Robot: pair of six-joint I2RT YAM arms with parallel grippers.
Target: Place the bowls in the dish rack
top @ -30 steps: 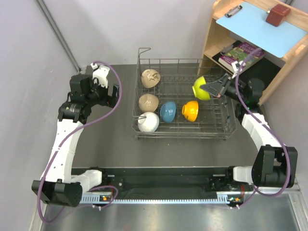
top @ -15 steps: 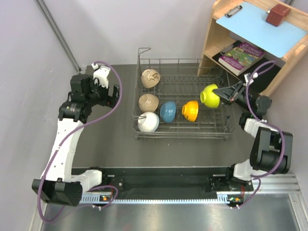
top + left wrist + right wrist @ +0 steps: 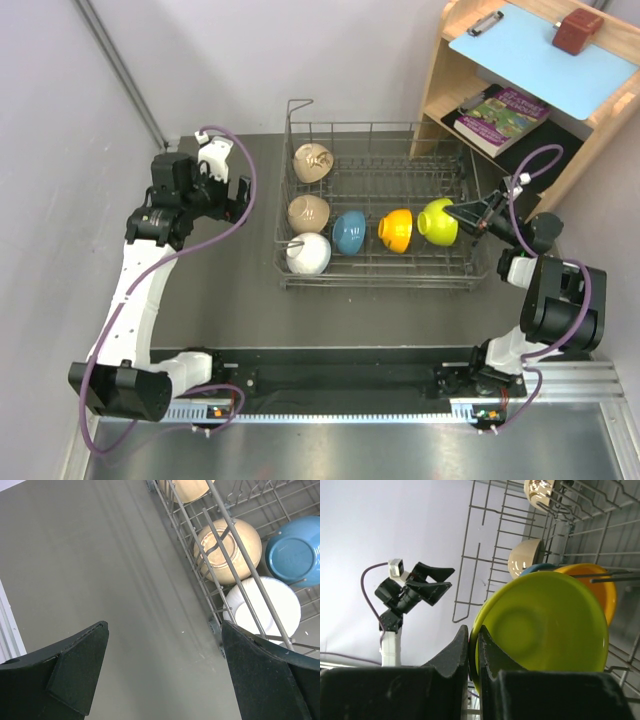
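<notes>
The grey wire dish rack (image 3: 440, 272) holds a white bowl (image 3: 308, 254), two beige-tan bowls (image 3: 308, 213) (image 3: 313, 161), a blue bowl (image 3: 349, 232) and an orange bowl (image 3: 396, 229). My right gripper (image 3: 458, 213) is shut on the rim of the yellow-green bowl (image 3: 437, 221), holding it on edge in the rack just right of the orange bowl. In the right wrist view the jaws (image 3: 474, 640) pinch the bowl's rim (image 3: 545, 625). My left gripper (image 3: 238, 198) is open and empty over the table left of the rack, as the left wrist view (image 3: 165, 670) shows.
A wooden shelf unit (image 3: 452, 60) stands at the back right with a book (image 3: 508, 115), a blue clipboard (image 3: 545, 45) and a red block (image 3: 578, 28). Grey walls close in on the left and back.
My right gripper has carried the yellow-green bowl from the rack's back right forward and down into the front row beside the orange bowl. The left arm has shifted only slightly.
</notes>
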